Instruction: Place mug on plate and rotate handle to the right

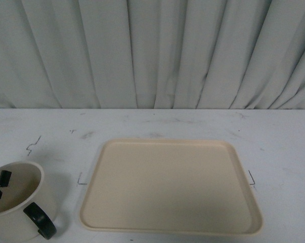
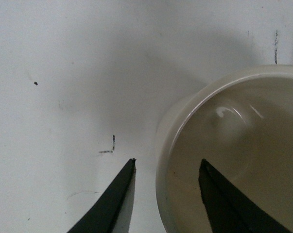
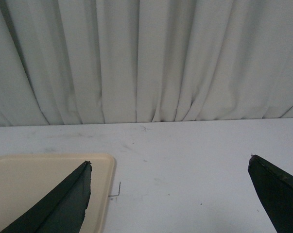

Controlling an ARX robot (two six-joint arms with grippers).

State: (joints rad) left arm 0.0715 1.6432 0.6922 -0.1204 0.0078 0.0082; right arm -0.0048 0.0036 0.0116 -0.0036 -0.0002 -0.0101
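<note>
Left gripper (image 2: 168, 161): it is hanging over the mug, well left of the plate. Its two black fingers are standing apart. One finger (image 2: 229, 204) is reaching down inside the mug and the other (image 2: 112, 204) is staying outside, so the mug's wall is sitting between them. They are not squeezing it.

Mug (image 1: 18, 207): it is standing upright on the table (image 1: 273, 142), off the plate, near the plate's left front corner. Nothing is showing inside it but the finger.

Handle (image 1: 41, 220): the black loop is sticking out toward the plate's side and toward the camera.

Plate (image 1: 170, 185): it is lying flat in the middle of the table with nothing on it. Small black corner marks (image 1: 81, 179) are sitting just beside its left and right edges.

Right gripper (image 3: 169, 160): its fingers are spread wide apart and holding nothing. In the right wrist view, one finger is showing in front of a corner of the plate and the other over bare table.

Curtain (image 1: 152, 50): it is hanging in folds behind the table, far back from the plate.
</note>
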